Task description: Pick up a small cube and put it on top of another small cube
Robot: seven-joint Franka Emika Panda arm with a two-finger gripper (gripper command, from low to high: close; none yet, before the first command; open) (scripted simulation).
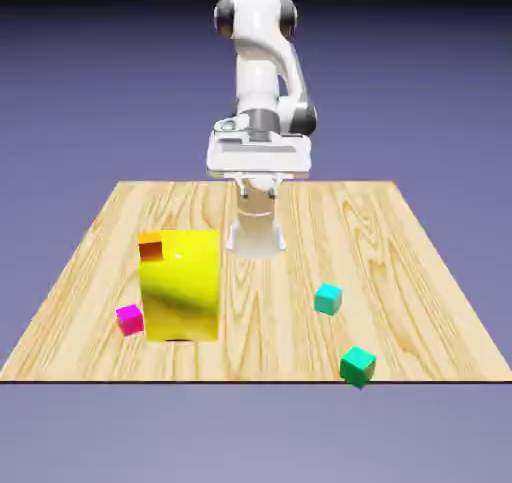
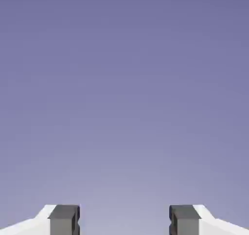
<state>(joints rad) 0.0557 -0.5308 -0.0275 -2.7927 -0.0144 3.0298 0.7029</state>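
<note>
Waiting empty, the gripper (image 1: 259, 190) is keeping its fingertips apart, leaving room for a cube to come between them. It is hanging high, probably to clear the yellow block (image 1: 181, 285). Below it, toward the camera and the exterior view's right, the green cube (image 1: 358, 366) is sitting near the table (image 1: 285, 361) edge, farther out than the cyan cube (image 1: 328, 299), the likely base.

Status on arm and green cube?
End effector open, nothing held. Green cube at table's near edge, turquoise cube uncovered. Nothing stands between the two cubes.
</note>
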